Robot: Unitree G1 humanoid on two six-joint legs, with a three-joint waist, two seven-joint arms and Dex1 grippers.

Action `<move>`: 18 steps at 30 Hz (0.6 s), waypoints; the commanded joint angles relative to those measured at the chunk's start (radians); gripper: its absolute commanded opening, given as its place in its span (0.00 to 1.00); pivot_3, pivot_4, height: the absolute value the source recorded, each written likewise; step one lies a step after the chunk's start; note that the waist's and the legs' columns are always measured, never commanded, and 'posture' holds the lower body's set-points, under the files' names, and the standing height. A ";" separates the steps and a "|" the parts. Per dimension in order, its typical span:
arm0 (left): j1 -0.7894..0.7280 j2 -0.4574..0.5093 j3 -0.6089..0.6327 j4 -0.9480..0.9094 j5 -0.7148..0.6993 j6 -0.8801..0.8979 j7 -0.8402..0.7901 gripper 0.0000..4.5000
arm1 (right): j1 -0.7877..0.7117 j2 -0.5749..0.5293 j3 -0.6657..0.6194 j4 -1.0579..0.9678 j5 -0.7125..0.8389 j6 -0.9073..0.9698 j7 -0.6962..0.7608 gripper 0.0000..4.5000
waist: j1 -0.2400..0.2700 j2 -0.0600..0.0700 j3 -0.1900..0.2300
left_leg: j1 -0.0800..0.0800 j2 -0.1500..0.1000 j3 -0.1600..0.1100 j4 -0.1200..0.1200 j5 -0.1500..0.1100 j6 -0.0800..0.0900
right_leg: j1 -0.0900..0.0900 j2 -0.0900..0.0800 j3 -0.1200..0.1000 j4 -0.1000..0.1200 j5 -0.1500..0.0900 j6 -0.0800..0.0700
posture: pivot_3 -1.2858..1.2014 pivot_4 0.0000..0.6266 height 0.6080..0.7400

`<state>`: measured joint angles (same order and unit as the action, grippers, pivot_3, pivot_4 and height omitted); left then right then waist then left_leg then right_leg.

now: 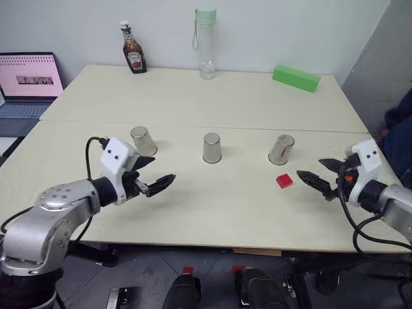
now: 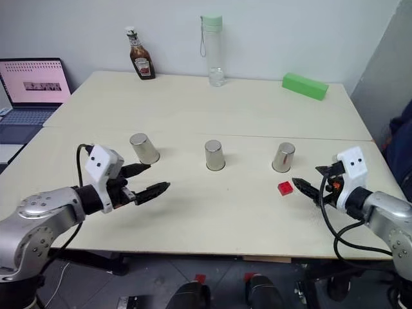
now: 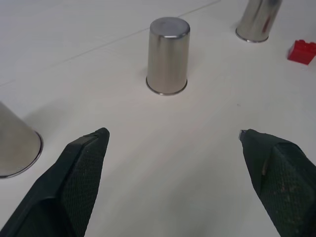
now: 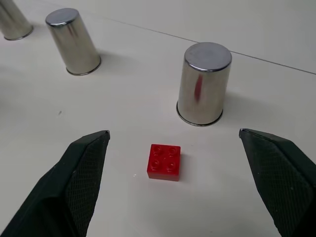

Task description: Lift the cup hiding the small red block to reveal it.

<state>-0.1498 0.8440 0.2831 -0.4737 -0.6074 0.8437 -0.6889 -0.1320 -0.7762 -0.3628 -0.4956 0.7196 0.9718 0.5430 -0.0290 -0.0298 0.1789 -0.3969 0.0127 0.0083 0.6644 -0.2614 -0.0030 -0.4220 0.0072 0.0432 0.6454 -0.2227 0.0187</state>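
Three silvery cups stand upside down in a row across the table: left [image 1: 143, 141], middle [image 1: 212, 147] and right [image 1: 281, 149]. The small red block [image 1: 284, 181] lies uncovered on the tabletop just in front of the right cup [image 4: 203, 84]; no cup covers it. My right gripper [image 1: 311, 168] hovers open to the right of the block, fingers pointing at it, holding nothing. In its wrist view the block [image 4: 164, 162] sits between the spread fingers. My left gripper [image 1: 158, 170] hovers open and empty in front of the left cup, facing the middle cup [image 3: 168, 57].
Along the table's far edge stand a ketchup bottle [image 1: 133, 56], a clear water bottle with a green cap [image 1: 206, 43] and a long green block [image 1: 296, 78]. An open laptop [image 1: 29, 80] sits off the table's left side.
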 commanded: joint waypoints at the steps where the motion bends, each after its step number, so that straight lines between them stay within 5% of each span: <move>1: 0.006 0.036 0.038 -0.007 -0.016 -0.006 -0.037 1.00 | -0.008 -0.020 -0.016 -0.007 0.032 0.002 0.037 0.99 | 0.000 0.000 0.000 | 0.000 0.000 0.000 0.000 0.000 0.000 | 0.000 0.000 0.000 0.000 0.000 0.000 | 0.52 0.24 1.00; 18: -0.021 0.052 0.033 0.020 -0.023 -0.021 -0.065 1.00 | 0.017 -0.019 -0.033 -0.018 0.034 0.002 0.042 0.99 | 0.000 0.000 0.000 | 0.000 0.000 0.000 0.000 0.000 0.000 | 0.000 0.000 0.000 0.000 0.000 0.000 | 0.52 0.24 1.00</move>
<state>-0.1551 0.8790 0.3013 -0.4497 -0.6279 0.8416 -0.7472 -0.1195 -0.7881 -0.3622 -0.4783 0.7340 0.9747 0.5876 -0.0288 -0.0299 0.1789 -0.3973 0.0126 0.0084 0.6642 -0.2615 -0.0030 -0.4223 0.0069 0.0435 0.6453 -0.2228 0.0187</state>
